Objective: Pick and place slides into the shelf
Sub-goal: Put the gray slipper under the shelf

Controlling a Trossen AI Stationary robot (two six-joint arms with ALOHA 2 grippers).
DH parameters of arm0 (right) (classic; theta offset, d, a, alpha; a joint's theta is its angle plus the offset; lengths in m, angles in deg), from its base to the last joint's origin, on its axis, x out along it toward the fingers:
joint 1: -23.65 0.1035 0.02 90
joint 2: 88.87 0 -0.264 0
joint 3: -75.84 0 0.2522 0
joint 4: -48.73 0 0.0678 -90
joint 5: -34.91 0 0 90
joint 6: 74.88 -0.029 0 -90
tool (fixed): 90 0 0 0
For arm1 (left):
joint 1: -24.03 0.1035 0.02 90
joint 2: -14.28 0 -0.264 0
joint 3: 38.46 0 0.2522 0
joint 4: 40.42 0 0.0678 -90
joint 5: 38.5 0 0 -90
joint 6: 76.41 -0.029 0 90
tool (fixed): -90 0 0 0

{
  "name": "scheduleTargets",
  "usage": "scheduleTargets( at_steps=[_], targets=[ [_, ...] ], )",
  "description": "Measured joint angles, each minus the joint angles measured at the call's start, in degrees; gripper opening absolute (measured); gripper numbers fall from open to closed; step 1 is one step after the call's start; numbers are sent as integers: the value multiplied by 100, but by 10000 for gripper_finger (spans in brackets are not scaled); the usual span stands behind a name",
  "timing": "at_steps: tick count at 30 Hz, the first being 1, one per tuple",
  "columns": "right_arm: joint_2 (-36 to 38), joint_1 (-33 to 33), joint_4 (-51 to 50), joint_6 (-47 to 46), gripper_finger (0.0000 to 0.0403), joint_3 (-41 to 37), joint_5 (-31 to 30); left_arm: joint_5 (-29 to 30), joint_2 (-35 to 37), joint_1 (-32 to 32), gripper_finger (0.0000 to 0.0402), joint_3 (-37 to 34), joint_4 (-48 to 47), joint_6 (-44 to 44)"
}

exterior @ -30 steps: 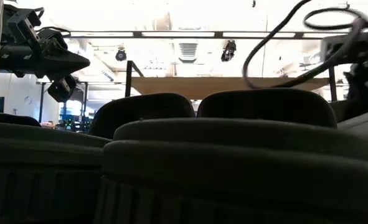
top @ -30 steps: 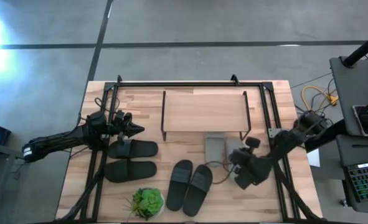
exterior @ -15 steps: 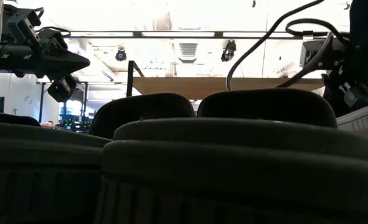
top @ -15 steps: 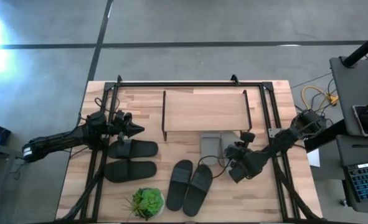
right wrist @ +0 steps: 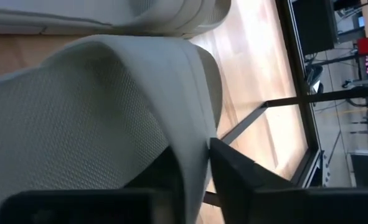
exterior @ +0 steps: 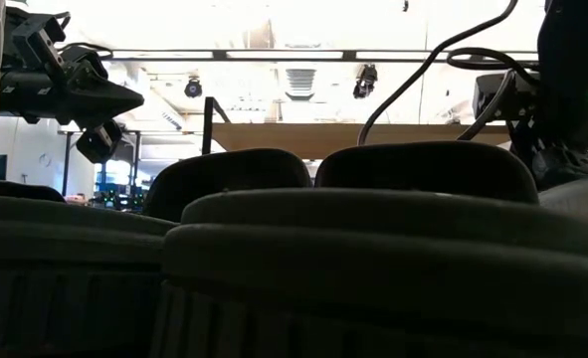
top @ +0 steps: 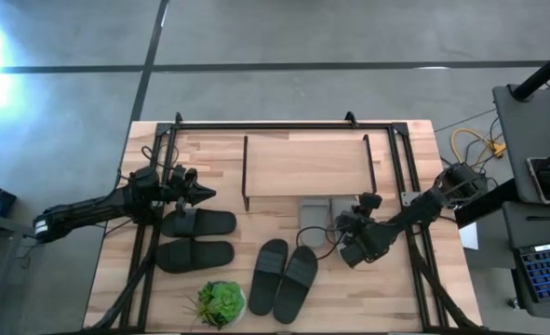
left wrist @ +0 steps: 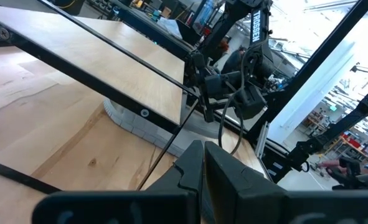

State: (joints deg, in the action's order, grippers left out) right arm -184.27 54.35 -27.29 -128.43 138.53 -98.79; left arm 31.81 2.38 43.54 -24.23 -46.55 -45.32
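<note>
Light grey slides (top: pixel 317 220) sit before the shelf (top: pixel 304 166), near the tabletop's (top: pixel 409 288) right edge. Right gripper (top: pixel 346 234) opens at one grey strap. Left gripper (top: pixel 200 194), fingers together, hovers near the left edge.

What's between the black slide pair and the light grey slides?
In the high view, the charcoal open-toe slide pair lies between the black wide-strap slides and the light grey slides, nearer the table's front edge.

A small green plant (top: pixel 221 302) sits on the wooden tabletop (top: pixel 414 288), near its front edge.
</note>
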Motion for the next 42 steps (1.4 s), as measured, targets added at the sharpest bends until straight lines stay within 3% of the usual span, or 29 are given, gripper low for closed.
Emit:
scheduleTargets(
  at_steps=[10,18,24,30,38,42],
  targets=[
    [13,2,-33,-51,182,107,277,-2,0,0,2,0,-1,0],
    [44,66,-103,-131,187,550,358,-2,-4,-2,2,-2,1,0],
    [182,244,-478,-81,187,864,810,-2,-2,-2,2,-1,0,0],
    [737,544,61,-350,138,802,1761,-1,1,-2,2,-2,-1,0],
    [1563,1482,-101,-1664,19,802,1736,-2,-2,-2,2,-2,-1,0],
    [1757,1864,-189,-2718,12,786,1522,0,-1,0,2,-2,0,0]
  ],
)
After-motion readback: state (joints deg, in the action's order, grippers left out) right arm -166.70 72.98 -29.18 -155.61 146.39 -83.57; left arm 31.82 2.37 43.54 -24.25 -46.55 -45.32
